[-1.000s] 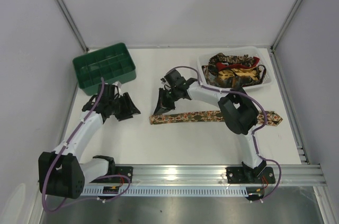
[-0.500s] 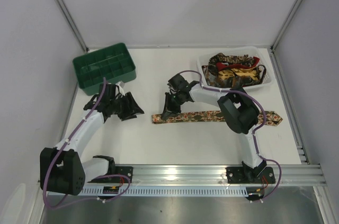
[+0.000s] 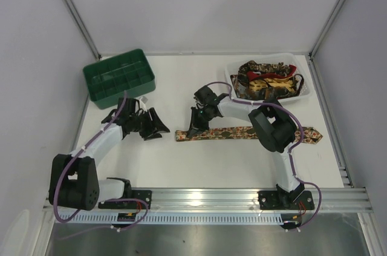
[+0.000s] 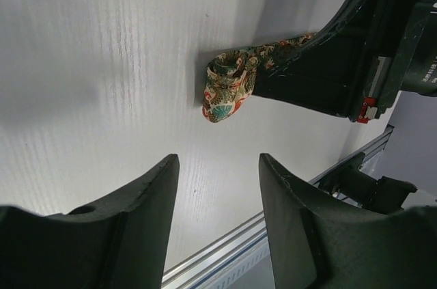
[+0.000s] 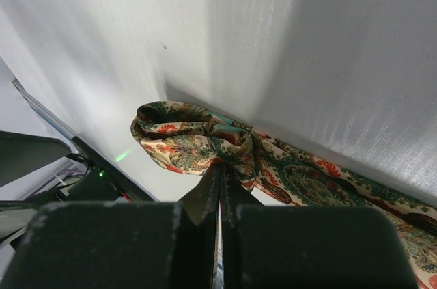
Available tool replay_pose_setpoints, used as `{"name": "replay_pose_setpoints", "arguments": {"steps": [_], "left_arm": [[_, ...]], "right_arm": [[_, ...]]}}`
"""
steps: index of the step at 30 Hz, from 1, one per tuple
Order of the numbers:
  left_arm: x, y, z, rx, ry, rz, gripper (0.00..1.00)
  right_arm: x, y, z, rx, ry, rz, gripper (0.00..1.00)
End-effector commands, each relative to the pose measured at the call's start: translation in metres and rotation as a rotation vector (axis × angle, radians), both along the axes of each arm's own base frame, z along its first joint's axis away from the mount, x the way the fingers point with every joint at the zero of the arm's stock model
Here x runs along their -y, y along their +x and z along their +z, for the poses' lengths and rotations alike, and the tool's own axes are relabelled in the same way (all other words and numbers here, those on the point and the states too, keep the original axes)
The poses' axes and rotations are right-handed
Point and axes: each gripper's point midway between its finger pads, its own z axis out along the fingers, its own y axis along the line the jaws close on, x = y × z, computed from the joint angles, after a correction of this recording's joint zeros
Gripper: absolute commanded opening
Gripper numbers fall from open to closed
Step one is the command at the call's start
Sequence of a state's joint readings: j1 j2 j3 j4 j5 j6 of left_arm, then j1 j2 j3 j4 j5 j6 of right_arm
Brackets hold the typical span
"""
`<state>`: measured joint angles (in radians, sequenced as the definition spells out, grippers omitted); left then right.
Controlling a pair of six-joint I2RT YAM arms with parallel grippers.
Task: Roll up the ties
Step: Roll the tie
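Observation:
A paisley tie (image 3: 242, 133) lies stretched left to right across the table, its pointed end (image 3: 311, 135) at the right. Its left end is folded into a small loop (image 5: 194, 137), which also shows in the left wrist view (image 4: 229, 84). My right gripper (image 3: 193, 130) is shut on the tie at this loop, fingertips pinching the fabric (image 5: 222, 169). My left gripper (image 3: 158, 129) is open and empty, a short way left of the loop, its fingers (image 4: 147, 200) pointing at it.
A green compartmented crate (image 3: 119, 74) stands at the back left. A white tray (image 3: 233, 83) at the back right holds several more ties (image 3: 266, 80). An aluminium rail (image 3: 242, 195) runs along the near edge.
My right gripper has moved right and nearer along the tie, folding the left end over. My left gripper has moved right towards the tie's left end.

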<state>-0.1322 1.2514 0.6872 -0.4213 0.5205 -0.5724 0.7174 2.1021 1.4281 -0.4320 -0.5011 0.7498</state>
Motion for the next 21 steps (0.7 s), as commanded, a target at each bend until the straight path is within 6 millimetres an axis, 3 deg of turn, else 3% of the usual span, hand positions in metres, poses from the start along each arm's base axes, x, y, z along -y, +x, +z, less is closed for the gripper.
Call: {"name": "replay_pose_setpoints", "arguments": {"steps": [1,8,21], "left_arm": [[0.015,0.007,0.003,0.03,-0.08,-0.035,0.56],[0.037,0.018,-0.012,0.042,-0.082,-0.102,0.58],[0.053,0.028,-0.043,0.027,-0.07,-0.13,0.57]], "right_arm": [[0.001,0.005,0.008,0.035,0.013,0.0,0.0],[0.0,0.008,0.008,0.028,0.032,-0.008,0.0],[0.002,0.012,0.006,0.002,0.059,-0.021,0.0]]}}
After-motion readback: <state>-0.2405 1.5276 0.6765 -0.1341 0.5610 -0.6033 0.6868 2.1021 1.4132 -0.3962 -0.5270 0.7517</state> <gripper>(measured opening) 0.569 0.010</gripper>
